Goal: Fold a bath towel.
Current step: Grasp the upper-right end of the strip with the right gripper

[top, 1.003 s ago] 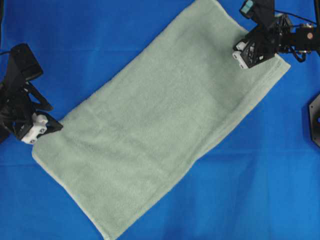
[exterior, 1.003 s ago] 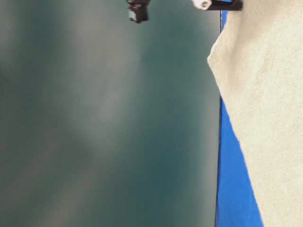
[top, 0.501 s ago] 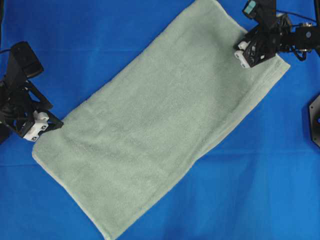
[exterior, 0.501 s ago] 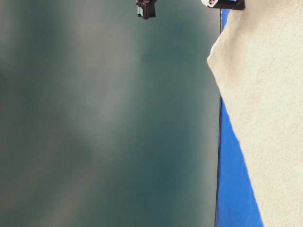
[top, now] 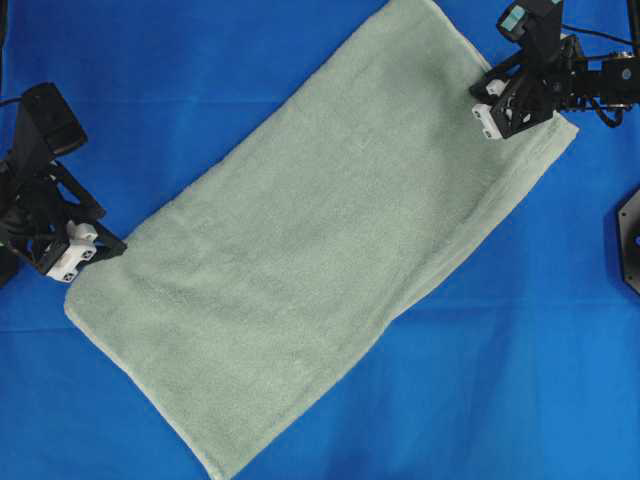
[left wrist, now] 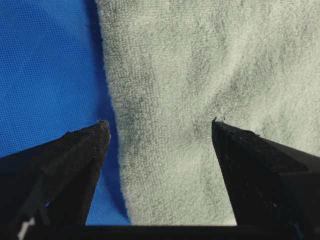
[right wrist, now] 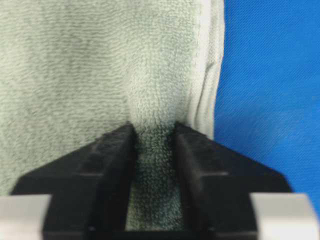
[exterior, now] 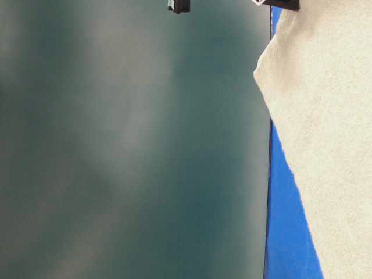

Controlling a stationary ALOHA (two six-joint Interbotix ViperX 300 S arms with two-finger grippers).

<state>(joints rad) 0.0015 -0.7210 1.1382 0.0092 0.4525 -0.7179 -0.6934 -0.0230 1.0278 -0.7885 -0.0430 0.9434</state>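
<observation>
My right gripper (right wrist: 154,131) pinches a ridge of towel (top: 330,250) near its hem; I should bite fully before lifting, while my left gripper (left wrist: 159,129) waits spread wide.

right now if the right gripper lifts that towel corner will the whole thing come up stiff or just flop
Likely flop: the towel already bunches into a ridge between the right gripper fingers, so it is soft. It lies limp and flat on the table, far bigger than the gripper, so most would probably drag behind.

Fuzzy terry bath towel (top: 330,240), matt
</observation>
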